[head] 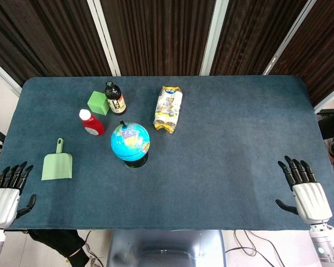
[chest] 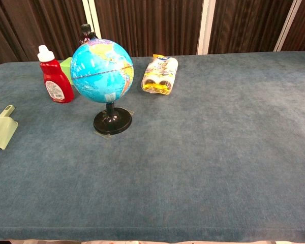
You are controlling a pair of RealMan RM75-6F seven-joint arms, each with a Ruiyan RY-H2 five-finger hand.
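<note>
A blue felt-covered surface seen from above and from chest height. The left hand hovers over the near left corner of the surface, fingers spread apart and grasping nothing. The right hand hovers over the near right corner, likewise released, fingers apart and empty. Neither hand shows in the chest view.

Nearest the left hand lies a pale green scoop, flat on the surface close to the left edge, its handle pointing toward the far edge; hand and scoop are apart. Further in, left of the middle, a small globe stands upright on a black base. Beyond it toward the far left corner stand a red squeeze bottle with a white cap, a green cube and a dark bottle, the cube and dark bottle just beside each other. A yellow and white packet lies right of the dark bottle. The right half of the surface has only the right hand above it.

As a judgement, no handling has begun: everything sits untouched, and all the work is left.
</note>
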